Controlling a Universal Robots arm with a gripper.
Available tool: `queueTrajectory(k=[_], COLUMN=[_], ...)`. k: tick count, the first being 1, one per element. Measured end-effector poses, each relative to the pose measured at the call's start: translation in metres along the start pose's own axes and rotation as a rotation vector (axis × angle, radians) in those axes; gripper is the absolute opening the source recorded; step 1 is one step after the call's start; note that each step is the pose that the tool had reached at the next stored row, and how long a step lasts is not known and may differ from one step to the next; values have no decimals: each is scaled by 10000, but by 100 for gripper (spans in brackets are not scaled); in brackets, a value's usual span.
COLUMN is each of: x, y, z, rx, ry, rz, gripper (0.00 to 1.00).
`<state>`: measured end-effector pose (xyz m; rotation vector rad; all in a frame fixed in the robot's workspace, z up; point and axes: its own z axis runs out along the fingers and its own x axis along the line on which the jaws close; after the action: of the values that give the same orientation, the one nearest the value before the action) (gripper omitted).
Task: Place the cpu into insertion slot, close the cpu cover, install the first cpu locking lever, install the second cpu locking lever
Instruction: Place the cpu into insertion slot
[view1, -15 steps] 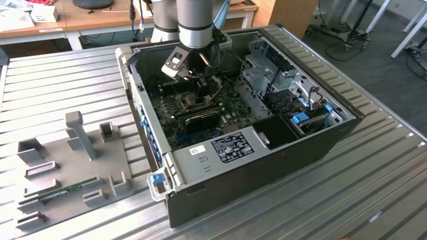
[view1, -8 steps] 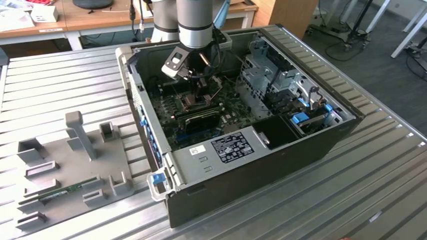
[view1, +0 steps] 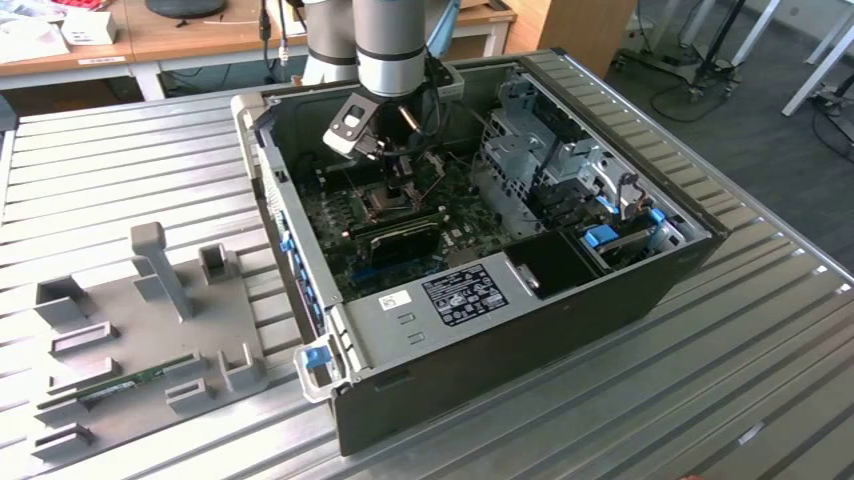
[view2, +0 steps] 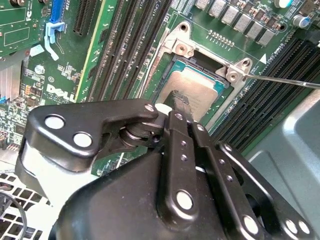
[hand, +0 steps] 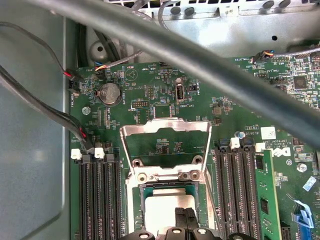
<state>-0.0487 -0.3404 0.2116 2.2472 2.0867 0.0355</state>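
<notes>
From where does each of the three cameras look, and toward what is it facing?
Exterior view: off the arm, high beside the table, looking down into the open computer case; the arm reaches in.
First wrist view: on the arm, facing the motherboard and the open cpu cover; the claw shows.
Second wrist view: on the arm, looking along the claw at the cpu in the insertion slot.
Shared: both wrist views show the claw over the cpu.
</notes>
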Motion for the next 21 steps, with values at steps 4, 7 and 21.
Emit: queueTrajectory(k=[4,7,21], x=[2,2,70], y=[0,0,-5], z=[1,0,3], rx=[-1,16,14], ry=[-33,-148,-154], rz=[-1,-11,-11], gripper=[11,11,11])
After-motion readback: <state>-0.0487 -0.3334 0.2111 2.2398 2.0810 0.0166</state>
